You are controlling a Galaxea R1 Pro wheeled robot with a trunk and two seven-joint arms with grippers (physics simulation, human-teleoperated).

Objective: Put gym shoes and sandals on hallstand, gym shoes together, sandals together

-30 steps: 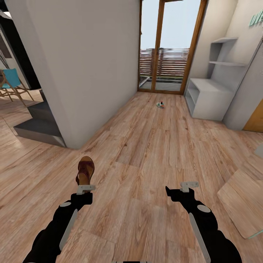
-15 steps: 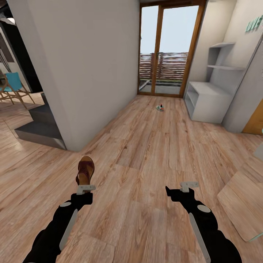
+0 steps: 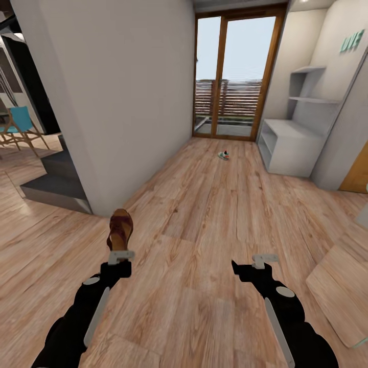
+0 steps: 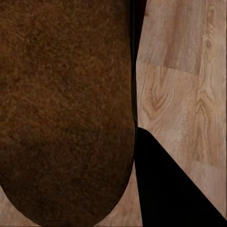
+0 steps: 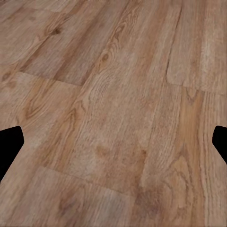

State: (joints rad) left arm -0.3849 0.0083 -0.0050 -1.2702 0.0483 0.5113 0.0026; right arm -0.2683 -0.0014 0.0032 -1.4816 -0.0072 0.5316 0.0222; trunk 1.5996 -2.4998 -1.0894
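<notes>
Left gripper (image 3: 121, 255): closed on one brown sandal (image 3: 120, 230), which projects forward from the fingers, held above the corridor floor (image 3: 204, 214); the tan footbed faces up in the head view, and the dark brown sole (image 4: 66, 109) fills most of the left wrist view, with floor planks beside it. Right gripper (image 3: 263, 259): carries nothing, level with the left gripper and well apart from it; its two dark fingertips (image 5: 10, 142) stand wide apart at the edges of the right wrist view with bare wood planking between them. One gym shoe (image 3: 223, 154): far ahead of both grippers, lying on the floor near the glass door (image 3: 232, 76), white with a red and green trace; too small to tell its orientation. Hallstand (image 3: 294, 148): light grey, far ahead and to the outer side of the right gripper, against the right-hand wall, with a low base with open cubbies and two staggered slab shelves (image 3: 314, 84) above; nothing can be made out on it. White wall (image 3: 117, 92): ahead of the left gripper, its corner near the held sandal. Dark grey steps (image 3: 53, 179) and a blue chair (image 3: 20, 120): beyond the wall, to the outer side of the left gripper.
</notes>
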